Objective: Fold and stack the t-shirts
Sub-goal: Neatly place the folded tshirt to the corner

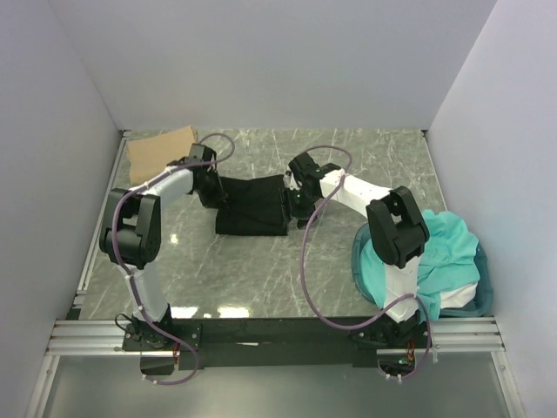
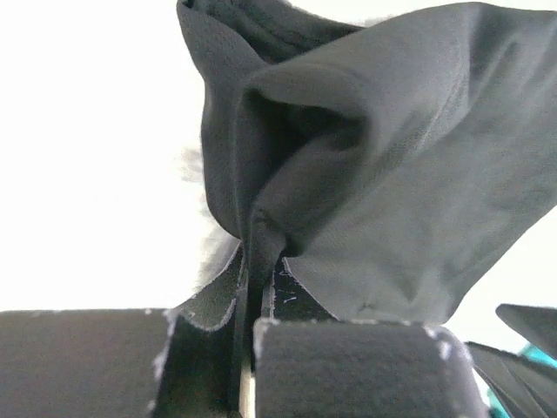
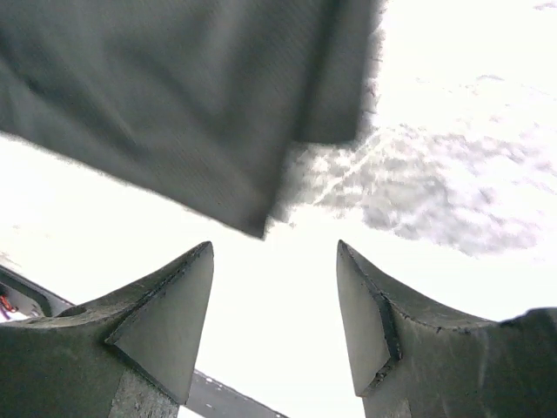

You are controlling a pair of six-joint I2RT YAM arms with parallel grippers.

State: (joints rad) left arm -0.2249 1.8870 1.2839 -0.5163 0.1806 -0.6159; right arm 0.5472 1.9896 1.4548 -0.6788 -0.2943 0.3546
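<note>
Black t-shirt (image 1: 252,209): lying folded on the surface (image 1: 257,274). Left end effector (image 2: 257,322) is clamping its left edge, probably to lift it for a fold. Right end effector (image 3: 274,296) is hovering, fingers apart, beside the opposite hem, gripping nothing. Teal t-shirts (image 1: 444,248) are waiting in blue tub (image 1: 484,283).

- I have the middle t-shirt (image 1: 252,209) lying mid-bench (image 1: 357,165), between my two claws.
- The left claw (image 1: 211,190) is at its left edge, the right claw (image 1: 295,201) at its right edge.
- A second t-shirt (image 1: 161,150) lies flat in the far-left corner, behind the left claw.
- A heap of t-shirts (image 1: 448,248) sits in the tub (image 1: 357,261) at near right.
</note>
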